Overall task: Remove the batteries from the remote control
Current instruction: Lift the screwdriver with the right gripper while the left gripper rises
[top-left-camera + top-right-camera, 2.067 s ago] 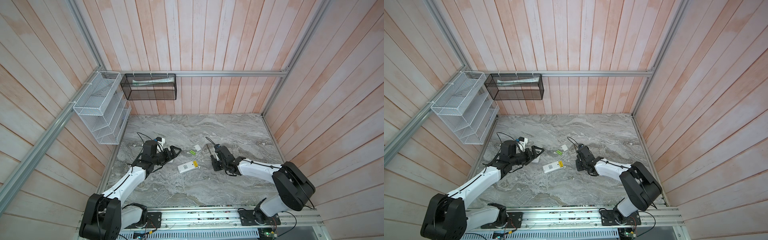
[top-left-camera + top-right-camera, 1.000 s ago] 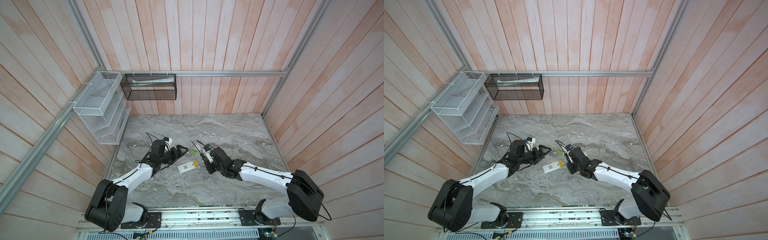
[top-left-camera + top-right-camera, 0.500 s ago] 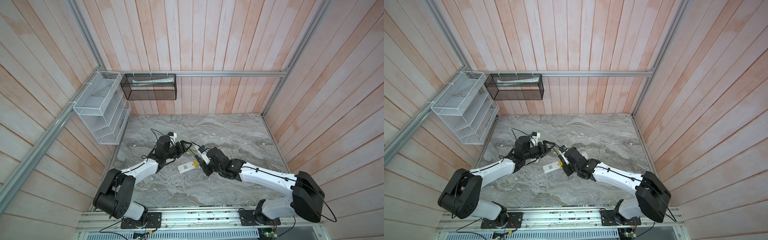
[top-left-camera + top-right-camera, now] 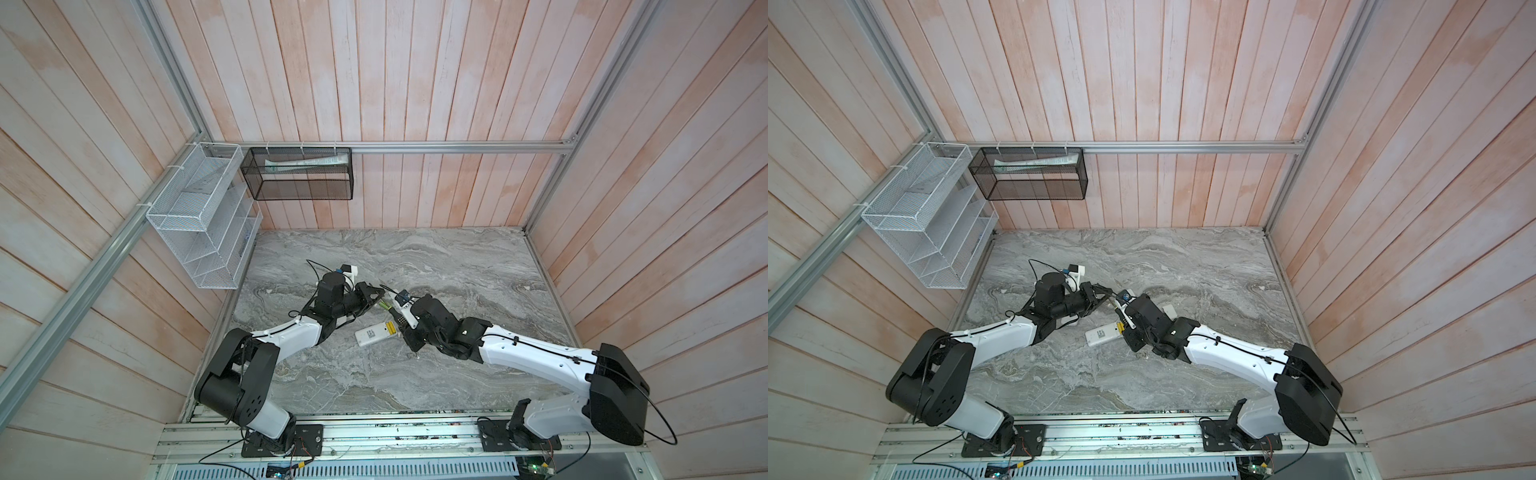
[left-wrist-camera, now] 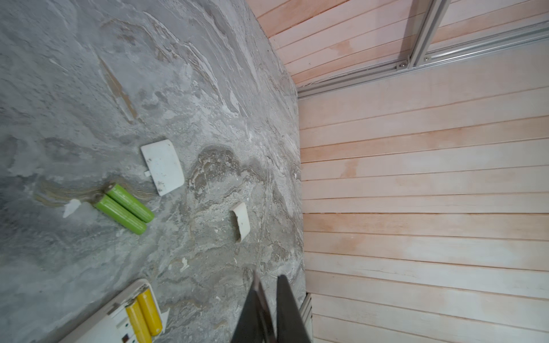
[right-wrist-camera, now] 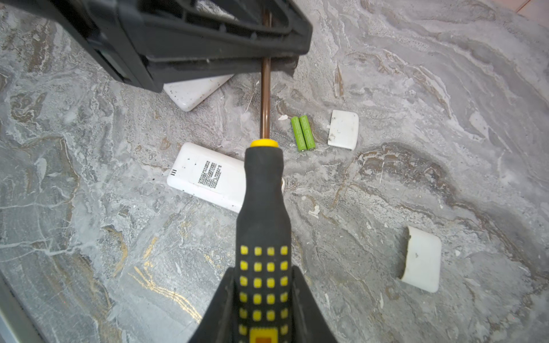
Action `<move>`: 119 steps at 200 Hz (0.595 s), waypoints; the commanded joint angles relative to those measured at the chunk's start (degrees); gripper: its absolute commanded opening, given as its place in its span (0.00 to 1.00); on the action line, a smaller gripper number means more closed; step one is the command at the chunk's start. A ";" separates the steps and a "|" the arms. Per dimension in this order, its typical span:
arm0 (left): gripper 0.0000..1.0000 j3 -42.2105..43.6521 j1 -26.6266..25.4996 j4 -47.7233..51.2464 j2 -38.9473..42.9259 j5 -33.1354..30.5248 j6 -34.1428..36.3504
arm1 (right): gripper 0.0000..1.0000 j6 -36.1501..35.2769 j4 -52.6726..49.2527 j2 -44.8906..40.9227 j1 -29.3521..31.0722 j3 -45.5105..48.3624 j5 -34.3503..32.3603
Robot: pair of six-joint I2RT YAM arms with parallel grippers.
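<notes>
The white remote control point(image 6: 208, 178) lies back-up on the marble, seen in both top views point(image 4: 372, 333) point(image 4: 1102, 334). Two yellow batteries point(image 5: 144, 314) sit in its open compartment. Two lime green batteries point(image 5: 124, 208) point(image 6: 303, 133) lie side by side on the table beyond it. My right gripper point(image 6: 263, 270) is shut on the black-and-yellow handle of a screwdriver point(image 6: 263, 184), held above the remote. My left gripper point(image 5: 267, 279) point(image 4: 376, 296) is shut on the screwdriver's thin metal shaft point(image 6: 266, 98), so both grippers hold the one tool.
A second white remote point(image 6: 190, 92) lies partly under the left gripper's fingers point(image 6: 222, 35). Two white battery covers rest on the table, one point(image 6: 343, 133) by the green batteries and one point(image 6: 420, 258) farther off. Wire baskets point(image 4: 199, 216) point(image 4: 299, 178) hang on the back walls.
The left gripper reached right towards the middle and closed from wide open onto the screwdriver's shaft. The right arm carried the screwdriver left, over the remote.
</notes>
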State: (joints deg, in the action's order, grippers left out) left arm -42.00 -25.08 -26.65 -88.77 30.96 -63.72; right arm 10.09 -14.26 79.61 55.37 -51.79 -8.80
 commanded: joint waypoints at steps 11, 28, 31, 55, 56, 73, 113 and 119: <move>0.00 0.75 -0.23 -1.33 -1.69 0.06 0.51 | 0.02 -1.98 0.76 -1.25 0.52 -1.98 -0.88; 0.00 1.60 -0.23 -2.91 -1.67 0.05 -0.85 | 0.02 -2.39 1.74 -2.02 0.52 -1.42 -0.81; 0.00 1.83 -0.19 -3.11 -1.67 0.06 -1.14 | 0.02 -2.43 1.85 -2.16 0.48 -1.33 -0.90; 0.00 2.64 -0.27 -5.08 -1.41 0.42 -3.23 | 0.04 -2.64 3.23 -3.67 0.45 -0.56 -1.46; 0.00 2.68 -0.25 -5.21 -1.41 0.42 -3.28 | 0.04 -2.67 3.34 -3.76 0.44 -0.44 -1.56; 0.00 3.81 -0.23 -7.94 -1.10 0.68 -5.65 | 0.09 -3.04 5.21 -5.17 0.46 0.78 -2.18; 0.00 5.42 -0.10 -12.41 0.73 0.60 -10.60 | 0.25 -5.23 6.88 -6.75 0.35 1.61 -2.02; 0.00 5.55 -0.06 -12.90 1.05 0.55 -11.47 | 0.27 -5.78 7.02 -6.88 0.35 1.62 -1.68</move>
State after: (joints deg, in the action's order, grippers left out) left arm -38.52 -25.30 -37.19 -89.23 31.53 -71.88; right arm 7.42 -13.08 75.20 55.46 -49.93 -10.24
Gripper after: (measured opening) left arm 0.075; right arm 0.268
